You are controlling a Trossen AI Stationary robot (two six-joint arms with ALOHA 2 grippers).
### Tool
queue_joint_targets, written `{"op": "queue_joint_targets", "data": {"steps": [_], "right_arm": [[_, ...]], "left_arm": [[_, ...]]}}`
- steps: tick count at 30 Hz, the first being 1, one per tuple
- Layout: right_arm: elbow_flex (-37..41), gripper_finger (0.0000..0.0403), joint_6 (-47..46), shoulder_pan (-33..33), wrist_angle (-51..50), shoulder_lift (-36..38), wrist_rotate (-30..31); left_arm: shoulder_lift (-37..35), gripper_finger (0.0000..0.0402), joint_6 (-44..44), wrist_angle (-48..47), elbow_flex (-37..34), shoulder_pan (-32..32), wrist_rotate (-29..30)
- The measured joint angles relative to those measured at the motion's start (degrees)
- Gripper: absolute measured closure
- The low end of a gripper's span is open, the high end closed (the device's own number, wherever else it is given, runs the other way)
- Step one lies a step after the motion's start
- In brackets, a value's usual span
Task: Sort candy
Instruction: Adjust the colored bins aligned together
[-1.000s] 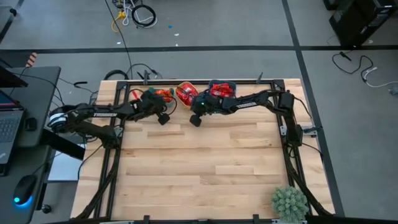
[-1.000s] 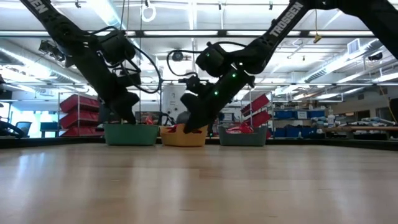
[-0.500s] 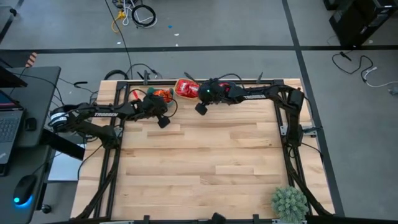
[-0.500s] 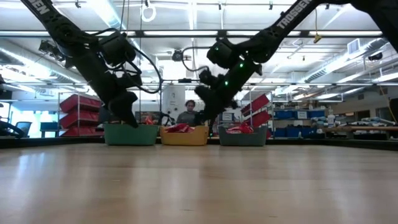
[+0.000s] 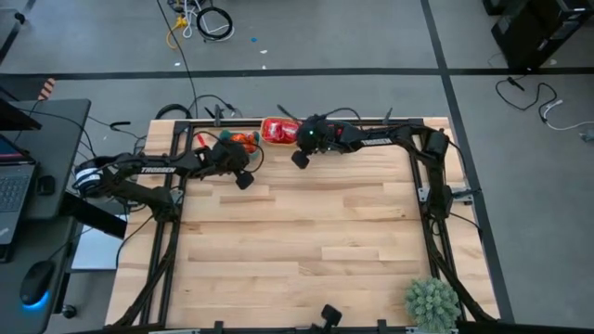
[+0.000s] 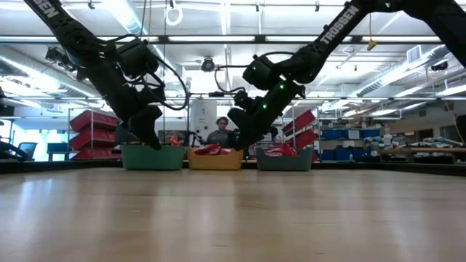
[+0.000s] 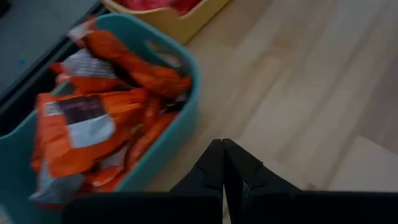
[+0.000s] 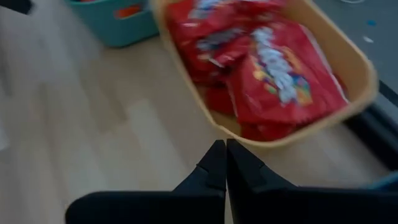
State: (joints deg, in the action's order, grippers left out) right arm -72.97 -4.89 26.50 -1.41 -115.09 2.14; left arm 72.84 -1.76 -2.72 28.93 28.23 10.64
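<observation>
The candy sits sorted at the table's far edge: orange packets [image 7: 93, 124] heaped in the teal bowl [image 7: 180, 118], red packets [image 8: 267, 68] in the yellow bowl [image 8: 348, 93], their long sides lying every which way. My left gripper [image 7: 222, 163] hangs just beside the teal bowl's near wall, packets ahead of and below it. My right gripper [image 8: 225, 163] hovers just before the yellow bowl's rim, red packets straight ahead. Both pairs of my jaws are pressed together, pinching nothing. I see no loose candy on the wooden table [image 5: 297, 241], so neither arm seems nearer any work.
</observation>
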Motion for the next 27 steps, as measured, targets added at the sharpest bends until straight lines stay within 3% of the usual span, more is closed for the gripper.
{"op": "queue_joint_targets", "data": {"steps": [7, 15, 24, 27], "right_arm": [[0.0, 0.0403, 1.0, 2.5, -0.9, 1.1, -1.6], [0.0, 0.0403, 4.6, 1.4, -6.1, 7.8, -1.9], [0.2, 0.0403, 9.6, 0.2, -11.9, 13.7, -2.0], [2.7, 0.0403, 12.8, 0.3, -9.2, 14.5, -5.9]], "left_arm": [[2.2, 0.04, -1.2, 2.0, 0.0, 3.8, 0.2], [7.3, 0.04, 0.0, 8.6, 0.0, 8.7, 0.3], [7.5, 0.04, 4.8, 10.2, 0.0, 13.3, 0.0], [7.5, 0.04, 6.4, 10.3, 0.0, 14.1, -2.6]]}}
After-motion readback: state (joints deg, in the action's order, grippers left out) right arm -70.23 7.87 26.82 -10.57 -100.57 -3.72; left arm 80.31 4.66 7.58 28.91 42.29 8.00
